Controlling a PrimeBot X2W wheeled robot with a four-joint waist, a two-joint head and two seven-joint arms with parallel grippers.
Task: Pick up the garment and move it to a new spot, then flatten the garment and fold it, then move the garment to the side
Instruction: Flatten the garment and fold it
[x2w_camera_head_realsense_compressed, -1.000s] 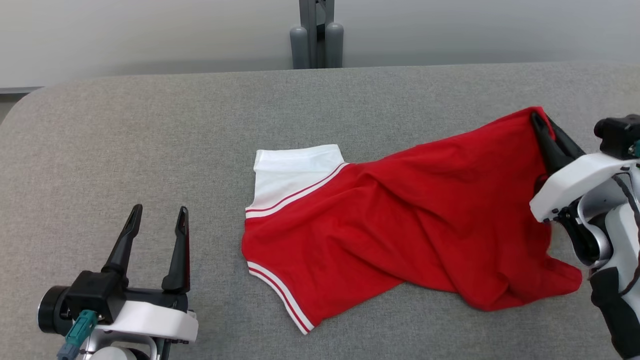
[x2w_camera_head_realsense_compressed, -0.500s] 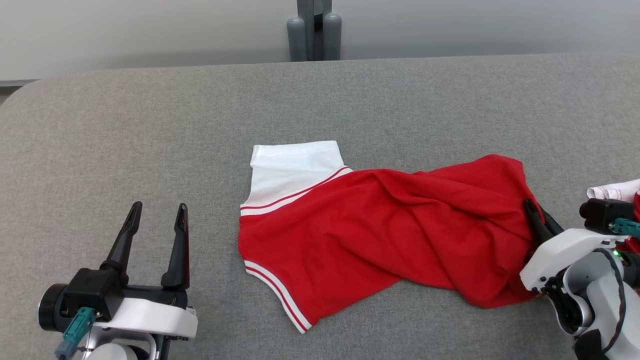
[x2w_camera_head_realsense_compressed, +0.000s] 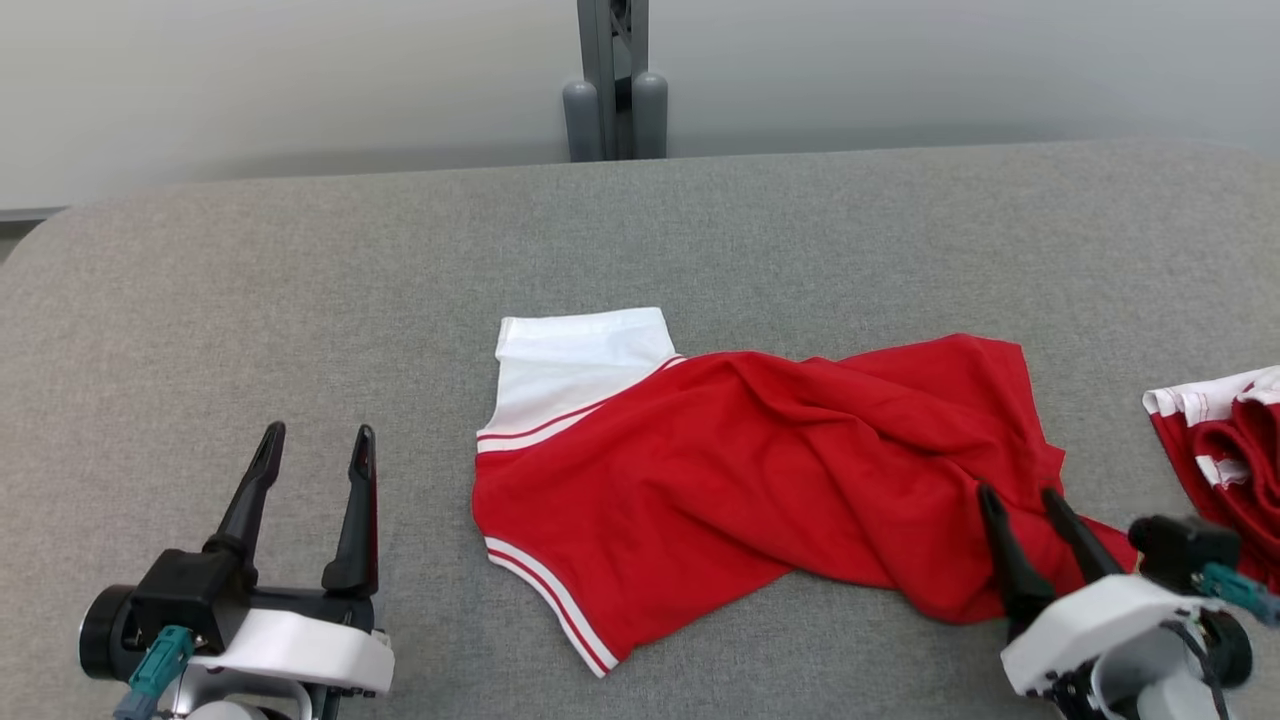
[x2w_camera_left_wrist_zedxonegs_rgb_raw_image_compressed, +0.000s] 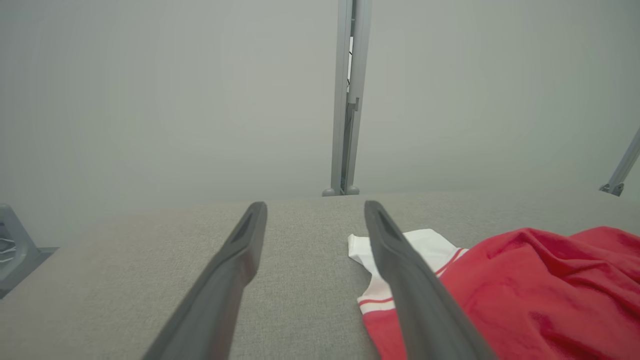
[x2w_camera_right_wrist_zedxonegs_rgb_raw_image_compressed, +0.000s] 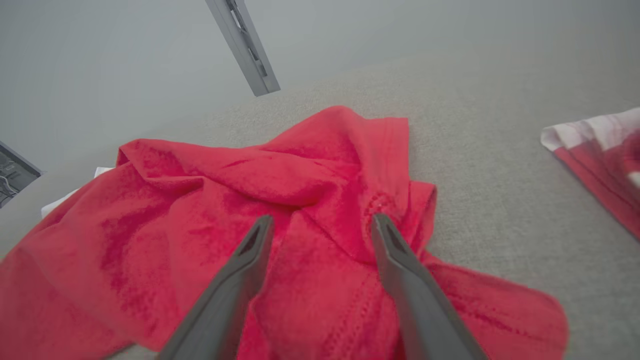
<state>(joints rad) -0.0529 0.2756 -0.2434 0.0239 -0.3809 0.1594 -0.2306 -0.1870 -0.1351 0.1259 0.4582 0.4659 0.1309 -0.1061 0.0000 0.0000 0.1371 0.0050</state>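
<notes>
Head view: a grey fabric-covered table (x2w_camera_head_realsense_compressed: 300, 260) with one red jersey (x2w_camera_head_realsense_compressed: 760, 470) lying crumpled across its middle. The jersey's long axis runs left to right. A white sleeve with striped trim lies at the left end and a bunched red end at the right. The right gripper (x2w_camera_head_realsense_compressed: 1017, 493) sits at the lower right. Its two dark fingers are spread apart and released, with their tips over the bunched right end. The left gripper (x2w_camera_head_realsense_compressed: 318, 433) rests at the lower left, also spread and holding nothing, well apart from the sleeve end. By my judgement the right arm is the nearer one for the next pull. A second red-and-white cloth pile (x2w_camera_head_realsense_compressed: 1220, 450) lies at the far right edge, apart from the jersey. One grey metal post (x2w_camera_head_realsense_compressed: 605, 80) stands behind the table.

Left wrist view: the left gripper's (x2w_camera_left_wrist_zedxonegs_rgb_raw_image_compressed: 315, 206) two fingers point across bare table, and the jersey (x2w_camera_left_wrist_zedxonegs_rgb_raw_image_compressed: 525, 280) lies off to their right.

Right wrist view: the right gripper's (x2w_camera_right_wrist_zedxonegs_rgb_raw_image_compressed: 322, 219) fingers are parted above folded red cloth (x2w_camera_right_wrist_zedxonegs_rgb_raw_image_compressed: 225, 200), which spreads ahead and to their left. I cannot tell whether they touch it.

Count: two grippers, two cloth items, one post.
</notes>
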